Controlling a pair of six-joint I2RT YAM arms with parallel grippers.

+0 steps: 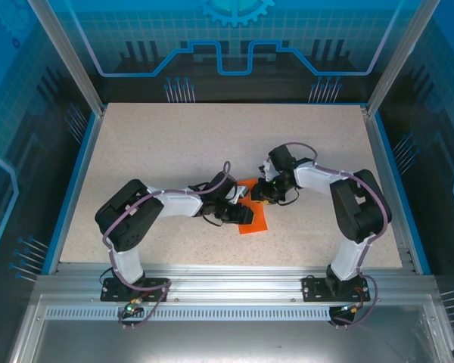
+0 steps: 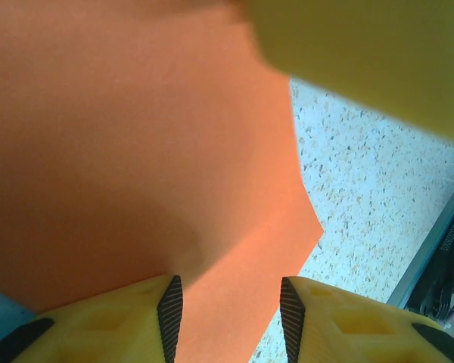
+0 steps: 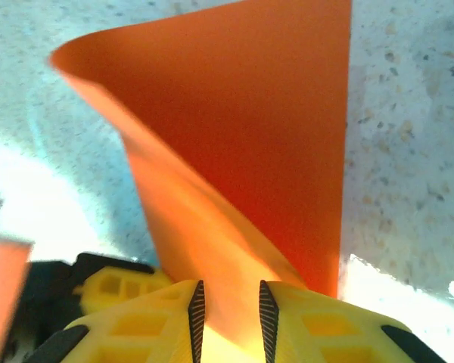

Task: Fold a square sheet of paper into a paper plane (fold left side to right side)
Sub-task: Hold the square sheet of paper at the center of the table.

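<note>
One orange sheet is lying mid-tabletop, flanked by both pincers.

The square sheet of paper (image 1: 253, 220) is lying with its long axis running from the near edge away, the left pincer (image 1: 237, 213) sitting just on its left and the right pincer (image 1: 262, 195) at its far right. One edge is curling up off the tabletop (image 1: 174, 144) into the right pincer's narrow gap; whether it is being gripped, I cannot tell. The left pincer is standing apart over flat paper, clamping nothing. Count: one sheet, two pincers.
</note>
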